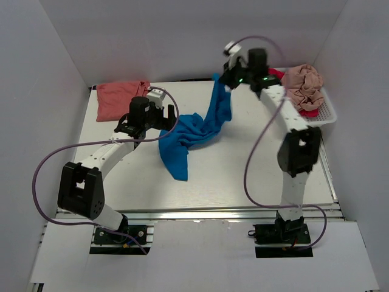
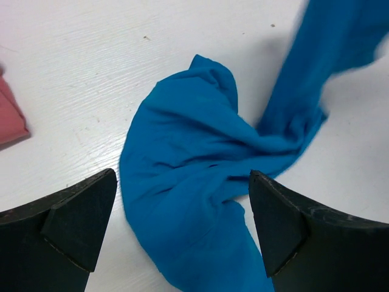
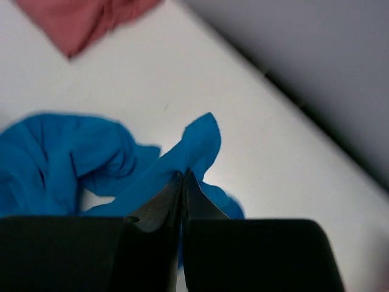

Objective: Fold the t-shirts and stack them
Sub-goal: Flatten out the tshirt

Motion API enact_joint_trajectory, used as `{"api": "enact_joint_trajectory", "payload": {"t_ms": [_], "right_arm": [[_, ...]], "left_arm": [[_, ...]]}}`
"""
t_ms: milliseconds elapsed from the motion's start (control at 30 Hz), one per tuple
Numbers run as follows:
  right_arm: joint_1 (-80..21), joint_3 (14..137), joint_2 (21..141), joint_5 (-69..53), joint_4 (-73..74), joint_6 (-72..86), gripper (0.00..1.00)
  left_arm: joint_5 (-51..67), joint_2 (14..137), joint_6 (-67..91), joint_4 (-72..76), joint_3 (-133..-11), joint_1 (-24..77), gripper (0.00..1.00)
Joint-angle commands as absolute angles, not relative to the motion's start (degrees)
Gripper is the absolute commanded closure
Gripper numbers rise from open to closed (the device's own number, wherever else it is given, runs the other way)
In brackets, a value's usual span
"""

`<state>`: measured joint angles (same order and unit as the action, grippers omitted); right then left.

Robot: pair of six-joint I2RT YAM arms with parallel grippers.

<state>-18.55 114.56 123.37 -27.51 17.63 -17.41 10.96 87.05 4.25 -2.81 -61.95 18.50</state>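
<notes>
The bright blue t-shirt (image 1: 194,131) lies crumpled mid-table, one end lifted toward the back. My right gripper (image 1: 226,80) is shut on that lifted end (image 3: 194,149) and holds it above the table. My left gripper (image 1: 159,117) is open and hovers over the bunched part of the blue shirt (image 2: 194,182), its fingers (image 2: 79,219) apart on either side. The salmon-coral t-shirt (image 1: 118,97) lies folded at the back left; it also shows in the left wrist view (image 2: 9,118) and the right wrist view (image 3: 85,21). The beige-pink t-shirt (image 1: 304,85) sits crumpled in the basket over the magenta-red one (image 1: 308,112).
The white slotted basket (image 1: 325,114) stands at the back right edge of the table. White walls enclose the table at the back and both sides. Purple cables loop off both arms.
</notes>
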Motion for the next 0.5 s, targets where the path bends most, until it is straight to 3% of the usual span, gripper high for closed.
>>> {"api": "enact_joint_trajectory", "payload": {"t_ms": [0, 233, 467], "right_arm": [[-14.3, 118.6, 104.4, -29.7, 13.4, -15.2, 1.0], [-12.9, 116.2, 84.1, -28.2, 15.9, -19.2, 1.0], [-12.8, 120.8, 77.0, -26.9, 22.7, -21.8, 1.0]], "left_arm": [[8.3, 82.5, 2.6, -1.3, -60.6, 18.7, 0.02], [8.3, 82.0, 3.5, -0.4, -60.2, 18.7, 0.02], [7.7, 82.4, 3.9, -0.4, -60.8, 18.7, 0.02]]}}
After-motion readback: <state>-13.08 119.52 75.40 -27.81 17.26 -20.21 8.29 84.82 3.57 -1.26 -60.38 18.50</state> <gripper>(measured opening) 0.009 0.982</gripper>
